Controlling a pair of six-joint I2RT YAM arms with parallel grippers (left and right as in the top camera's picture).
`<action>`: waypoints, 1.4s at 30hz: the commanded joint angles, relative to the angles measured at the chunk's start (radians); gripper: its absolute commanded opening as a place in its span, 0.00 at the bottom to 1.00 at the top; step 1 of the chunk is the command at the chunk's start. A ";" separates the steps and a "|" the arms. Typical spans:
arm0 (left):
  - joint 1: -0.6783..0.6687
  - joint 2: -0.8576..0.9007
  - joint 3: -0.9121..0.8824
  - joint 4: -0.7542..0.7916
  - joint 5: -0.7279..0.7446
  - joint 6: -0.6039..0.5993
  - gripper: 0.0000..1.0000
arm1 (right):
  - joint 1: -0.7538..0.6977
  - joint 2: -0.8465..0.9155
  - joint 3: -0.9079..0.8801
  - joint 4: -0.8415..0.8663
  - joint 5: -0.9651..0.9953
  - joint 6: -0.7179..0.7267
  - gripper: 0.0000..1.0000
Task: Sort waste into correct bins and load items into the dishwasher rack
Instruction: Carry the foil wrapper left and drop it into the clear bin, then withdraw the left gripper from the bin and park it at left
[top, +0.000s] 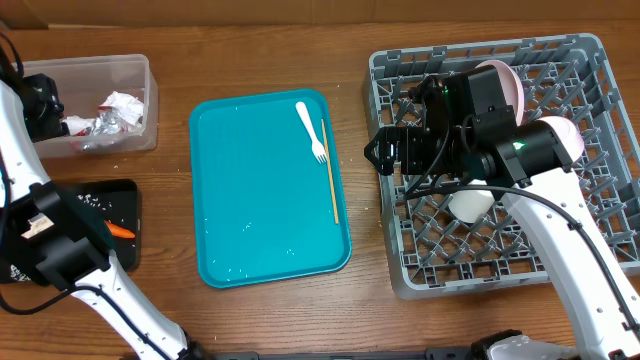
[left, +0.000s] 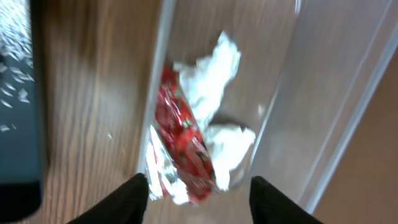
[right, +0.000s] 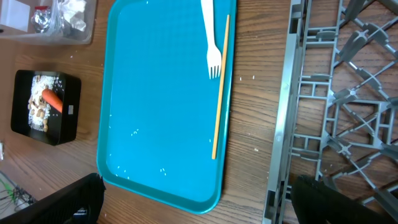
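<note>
In the left wrist view my left gripper (left: 199, 179) hangs open over the clear tub (left: 280, 93). Just past its fingertips, the red-and-silver foil wrapper (left: 183, 140) lies on white napkins (left: 214, 68), untouched by either finger. Overhead, the tub (top: 140, 70) sits at the top left. Below it, the black tray (top: 120, 195) holds the carrot (top: 120, 231) and food bits (right: 37, 109). My right gripper (top: 385, 150) is wide open and empty at the rack's (top: 600, 60) left edge. The white fork (top: 311, 133) lies on the teal tray. A cup (top: 470, 203) and two pink dishes (top: 500, 75) sit in the rack.
The teal tray (top: 260, 200) lies mid-table with a thin yellow stick (top: 329, 170) beside the fork and a few crumbs. A strip of bare wood separates the tray from the rack. The right arm crosses over the rack's middle.
</note>
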 joint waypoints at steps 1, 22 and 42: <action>-0.004 -0.021 0.006 -0.010 0.150 0.035 0.51 | 0.003 0.002 -0.004 0.006 0.003 -0.009 1.00; -0.005 -0.560 0.006 -0.321 0.143 0.067 1.00 | 0.003 0.002 -0.004 0.006 0.003 -0.009 1.00; -0.136 -0.621 -0.060 -0.509 0.502 1.222 1.00 | 0.003 0.002 -0.004 0.006 0.003 -0.009 1.00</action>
